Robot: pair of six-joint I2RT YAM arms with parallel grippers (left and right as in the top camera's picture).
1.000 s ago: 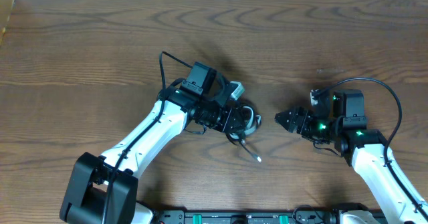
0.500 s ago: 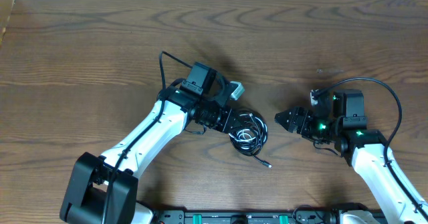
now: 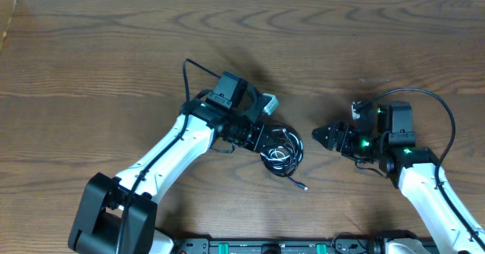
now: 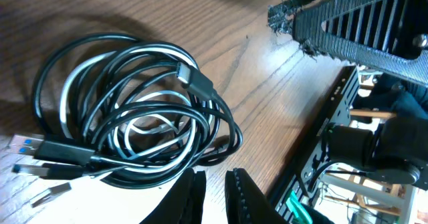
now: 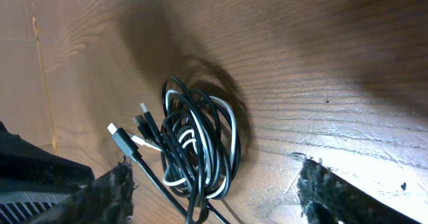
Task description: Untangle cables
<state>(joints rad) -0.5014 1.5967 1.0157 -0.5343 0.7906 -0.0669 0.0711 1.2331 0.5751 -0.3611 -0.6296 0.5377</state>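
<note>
Off the tip of the left claw [image 4: 215,177] the work looks barely begun: the black cable [image 4: 227,124] and the white cable [image 4: 64,103] lie wound together in one flat coil, no strand pulled free. As I judge it, the whole separation remains: picking an end, drawing it out through the loops, and laying the two cables apart.

The left claw is nearly closed, only a narrow slit between its fingers [image 4: 195,194], and no cable shows in that slit. It hangs at the coil's near edge, where the outermost black loop passes just beside the fingertips; whether it touches I cannot tell.

Outward, white turns run inside and among the black ones. Several plugs [image 4: 30,146] stick out together at one side of the coil, and one black plug lies across its top. In the overhead view a loose end [image 3: 303,186] trails onto the bench [image 3: 114,57].

Across the coil, the right claw [image 3: 317,135] points at it with fingers spread wide, empty and clear of the cables.
</note>
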